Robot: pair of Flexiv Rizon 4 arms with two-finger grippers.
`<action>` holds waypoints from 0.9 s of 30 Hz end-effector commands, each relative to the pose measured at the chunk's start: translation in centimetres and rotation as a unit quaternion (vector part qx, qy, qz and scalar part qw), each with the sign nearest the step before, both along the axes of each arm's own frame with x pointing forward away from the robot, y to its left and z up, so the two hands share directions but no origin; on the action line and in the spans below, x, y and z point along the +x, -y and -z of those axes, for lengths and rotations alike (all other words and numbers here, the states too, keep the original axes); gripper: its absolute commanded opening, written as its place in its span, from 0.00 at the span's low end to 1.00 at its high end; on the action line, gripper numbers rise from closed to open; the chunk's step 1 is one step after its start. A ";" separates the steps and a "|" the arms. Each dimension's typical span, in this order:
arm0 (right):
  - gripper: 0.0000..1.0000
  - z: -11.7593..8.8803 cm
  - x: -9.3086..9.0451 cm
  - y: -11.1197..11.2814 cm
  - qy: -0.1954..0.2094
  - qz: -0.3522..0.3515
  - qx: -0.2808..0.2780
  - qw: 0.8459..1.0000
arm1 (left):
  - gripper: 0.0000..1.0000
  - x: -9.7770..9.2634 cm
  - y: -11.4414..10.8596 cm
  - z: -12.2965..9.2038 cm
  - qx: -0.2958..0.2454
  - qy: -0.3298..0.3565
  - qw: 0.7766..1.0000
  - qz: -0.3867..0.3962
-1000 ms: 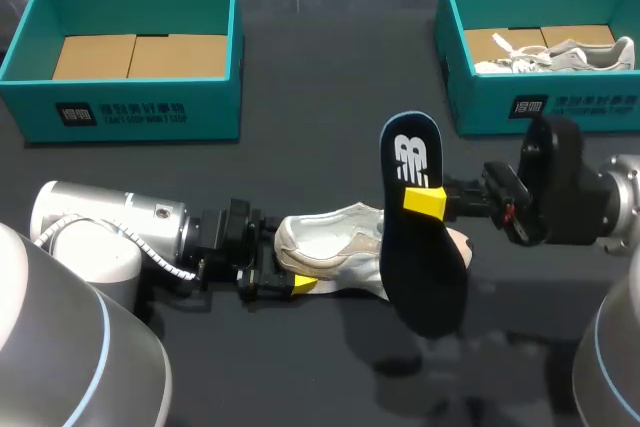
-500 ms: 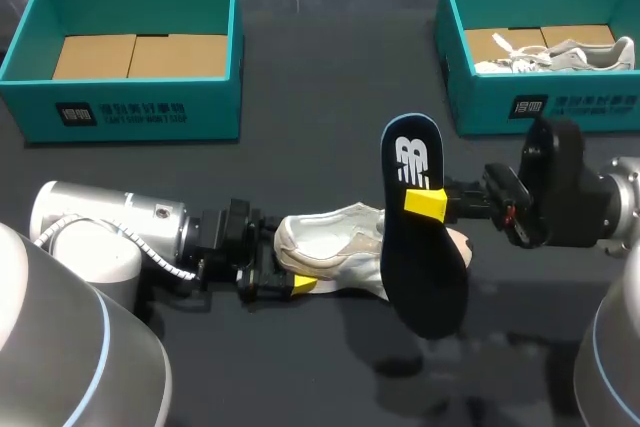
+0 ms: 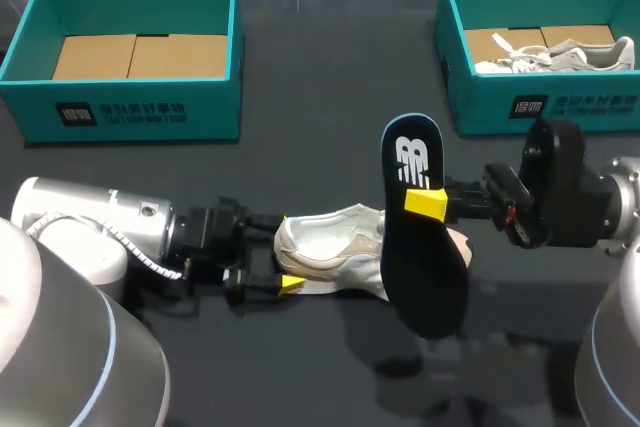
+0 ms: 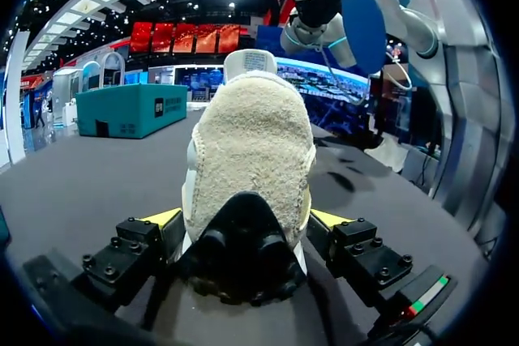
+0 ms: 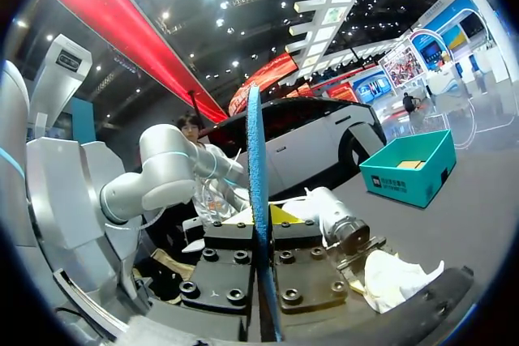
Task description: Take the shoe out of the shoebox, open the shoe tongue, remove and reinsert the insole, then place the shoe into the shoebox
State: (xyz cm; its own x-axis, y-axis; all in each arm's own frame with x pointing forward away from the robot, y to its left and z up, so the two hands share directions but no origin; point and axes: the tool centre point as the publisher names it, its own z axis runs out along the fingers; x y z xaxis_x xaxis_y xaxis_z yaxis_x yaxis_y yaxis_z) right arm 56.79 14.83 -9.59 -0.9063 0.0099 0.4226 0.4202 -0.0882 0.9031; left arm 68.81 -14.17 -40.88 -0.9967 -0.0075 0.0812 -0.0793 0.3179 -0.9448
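Above the tabletop [image 3: 330, 77], right tool [image 3: 427, 203] pinches insole [image 3: 425, 277], removed. Left tool [image 3: 279, 252] at shoe [image 3: 335, 247] heel, grip unclear. Next: reinsert toe-first.

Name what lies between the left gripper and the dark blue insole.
The white sneaker lies between the left gripper and the upright dark blue insole, in the head view.

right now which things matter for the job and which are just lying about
Job: white shoe, dark insole in right gripper, left gripper at shoe heel, empty teal shoebox.
Lying about: second teal shoebox with another white shoe inside.
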 end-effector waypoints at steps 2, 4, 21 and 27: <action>0.00 0.0 -0.2 -0.1 0.000 0.003 -0.001 1.000 | 1.00 -0.6 -1.3 -1.8 0.026 0.011 1.000 0.003; 0.00 0.0 -0.2 -0.1 0.000 0.003 -0.001 1.000 | 1.00 -0.6 -1.7 -2.1 0.036 0.007 0.999 0.009; 0.00 0.0 -0.2 -0.1 0.000 0.003 -0.001 1.000 | 1.00 -0.1 -3.0 -3.0 0.098 -0.016 0.995 0.006; 0.00 0.0 -0.2 -0.1 0.000 0.003 -0.001 1.000 | 1.00 -0.1 -3.0 -3.0 0.098 -0.016 0.995 0.006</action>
